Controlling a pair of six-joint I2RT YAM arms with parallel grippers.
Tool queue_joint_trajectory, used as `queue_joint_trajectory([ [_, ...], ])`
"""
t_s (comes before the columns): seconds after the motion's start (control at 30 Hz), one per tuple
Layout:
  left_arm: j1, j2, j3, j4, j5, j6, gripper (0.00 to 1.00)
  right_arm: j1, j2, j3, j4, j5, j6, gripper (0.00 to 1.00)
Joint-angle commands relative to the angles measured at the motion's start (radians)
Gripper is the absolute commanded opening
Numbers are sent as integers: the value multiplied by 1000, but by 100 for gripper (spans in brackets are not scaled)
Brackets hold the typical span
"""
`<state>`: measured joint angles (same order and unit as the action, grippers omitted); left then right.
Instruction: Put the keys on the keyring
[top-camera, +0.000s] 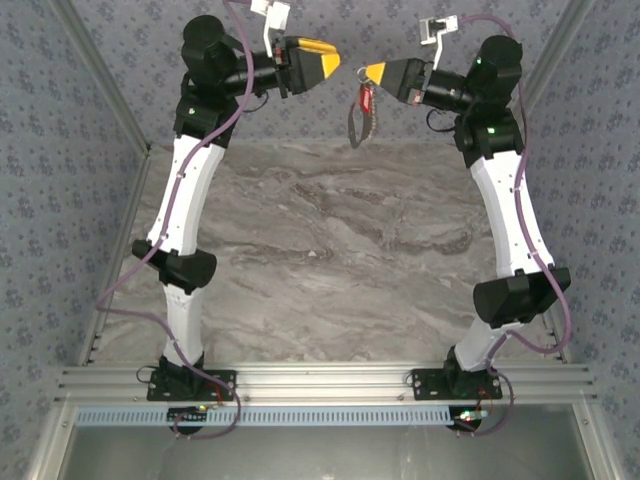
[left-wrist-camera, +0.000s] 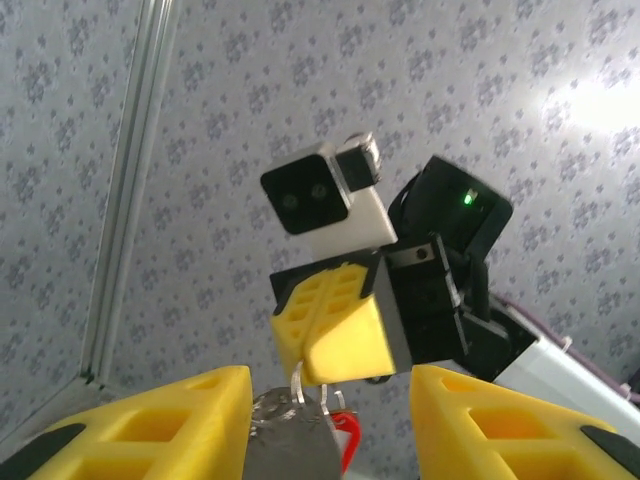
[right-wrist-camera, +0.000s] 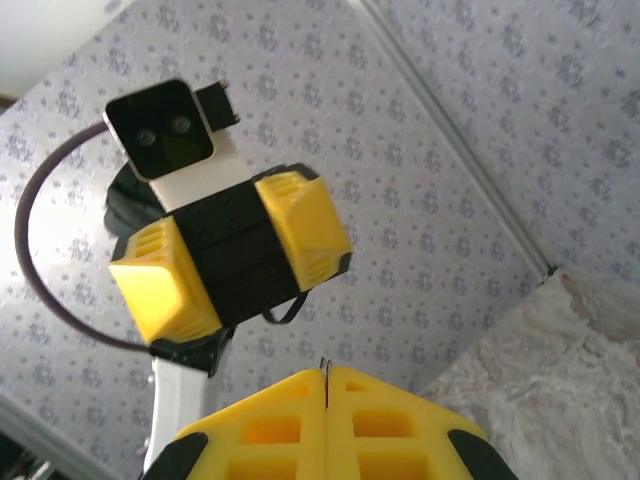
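Observation:
High above the far end of the table, my right gripper (top-camera: 370, 71) is shut on a thin metal wire of the keyring (top-camera: 357, 122). The keyring's grey loop hangs below the gripper. A small red tag (top-camera: 366, 98) dangles on it just under the fingertips. In the left wrist view the right gripper (left-wrist-camera: 312, 368) pinches the wire, with the red tag (left-wrist-camera: 347, 443) and the grey keyring (left-wrist-camera: 288, 445) beneath. My left gripper (top-camera: 335, 62) faces it a short way off, open, touching nothing. The wire tip (right-wrist-camera: 325, 366) pokes out between the right gripper's (right-wrist-camera: 326, 378) shut fingers.
The marble-patterned tabletop (top-camera: 330, 250) lies far below both grippers. Patterned cloth walls (top-camera: 60, 150) and aluminium frame rails (top-camera: 110, 90) close in the sides and back. Both arms reach up and inward, their wrist cameras (left-wrist-camera: 325, 195) near each other.

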<state>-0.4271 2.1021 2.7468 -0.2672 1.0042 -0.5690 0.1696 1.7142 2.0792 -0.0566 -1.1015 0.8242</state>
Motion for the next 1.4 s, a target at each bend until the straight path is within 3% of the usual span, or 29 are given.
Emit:
queue_joint_trajectory([
  [0.0,7,-6,27,-121,31,109,42,1,11,52,-81,-89,-82,0],
  [0.4,-3,21,17,-149,68,124,36,26,27,65,-165,-95,-145,0],
  [1.13,-42,49,13,-141,94,113,32,25,40,63,-56,-112,-63,0],
  [1.37,-52,55,16,-141,98,110,26,20,35,44,-24,-115,-38,0],
])
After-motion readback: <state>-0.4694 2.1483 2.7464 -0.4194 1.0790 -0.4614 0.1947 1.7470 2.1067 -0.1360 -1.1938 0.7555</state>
